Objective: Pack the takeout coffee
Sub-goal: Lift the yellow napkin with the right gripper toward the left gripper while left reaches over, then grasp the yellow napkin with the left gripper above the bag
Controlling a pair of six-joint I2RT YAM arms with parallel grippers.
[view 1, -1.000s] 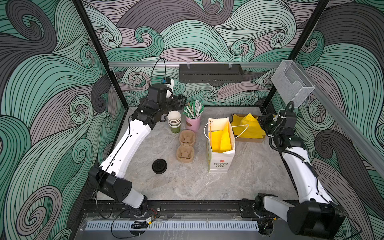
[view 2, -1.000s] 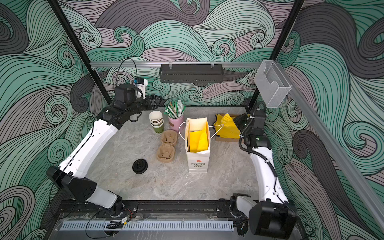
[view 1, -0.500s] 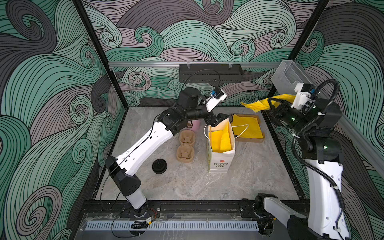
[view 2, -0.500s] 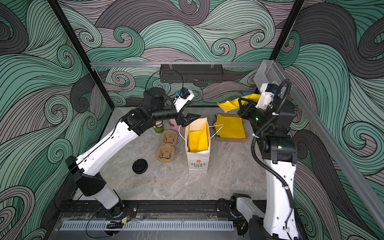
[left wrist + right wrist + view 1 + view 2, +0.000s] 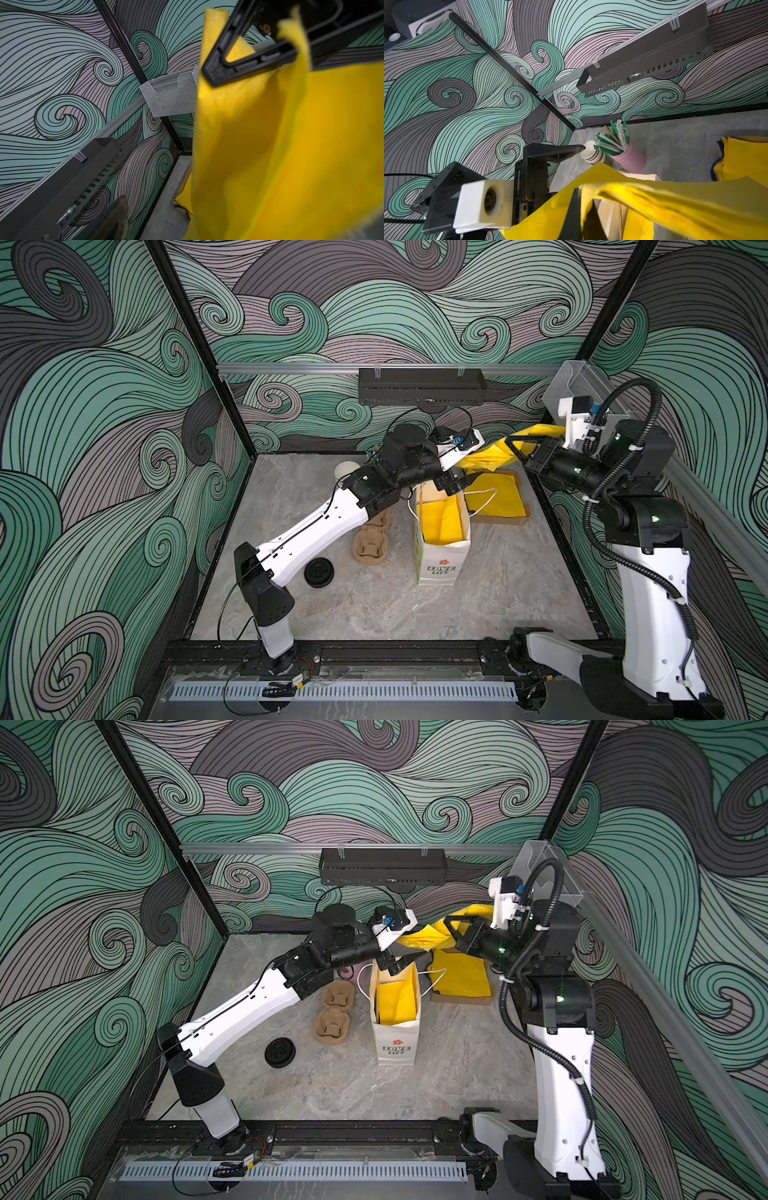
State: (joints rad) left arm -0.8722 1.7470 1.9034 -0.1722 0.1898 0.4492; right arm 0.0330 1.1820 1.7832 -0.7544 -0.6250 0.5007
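Observation:
A stack of olive-green takeout coffee cups (image 5: 347,470) with cream insides stands at the back left (image 5: 591,154), beside the left arm. A black lid (image 5: 318,572) lies alone on the table (image 5: 279,1051). My right gripper (image 5: 510,444) is shut on a yellow tissue sheet (image 5: 482,456), held in the air above the white paper bag (image 5: 442,547); its closed tips (image 5: 581,190) pinch the sheet (image 5: 654,199). My left gripper (image 5: 464,481) is open just over the bag's mouth, and the sheet's free end (image 5: 270,155) hangs across its open jaws (image 5: 247,207).
A brown two-cup pulp carrier lies left of the bag. A pink cup of straws (image 5: 629,158) stands by the cup stack. More yellow sheets rest on a cardboard tray (image 5: 498,499) at the back right. The bag (image 5: 395,1036) is lined with yellow tissue.
The left arm swung from the cup stack to above the bag and its gripper opened. The right arm lifted a yellow sheet off the tray and carried it toward the left gripper.

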